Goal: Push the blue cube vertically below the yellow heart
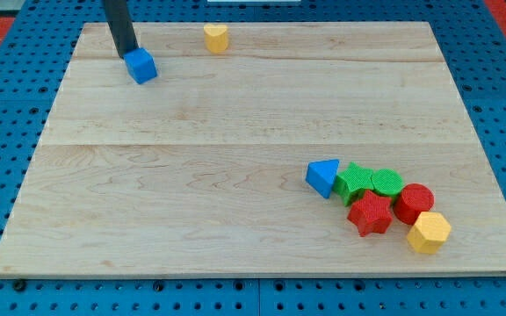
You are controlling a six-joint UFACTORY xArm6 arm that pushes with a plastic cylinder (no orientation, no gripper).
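The blue cube (140,66) lies near the view's top left of the wooden board (191,175). The yellow heart (215,37) lies at the top edge, to the right of the cube and a little higher. My tip (126,55) rests at the cube's upper left side, touching or nearly touching it. The dark rod rises from there out of the view's top.
A cluster lies at the lower right: a blue triangle (323,176), a green star-like block (353,183), a green round block (386,183), a red star (371,213), a red cylinder (413,203) and a yellow hexagon (428,232). A blue pegboard (7,158) surrounds the board.
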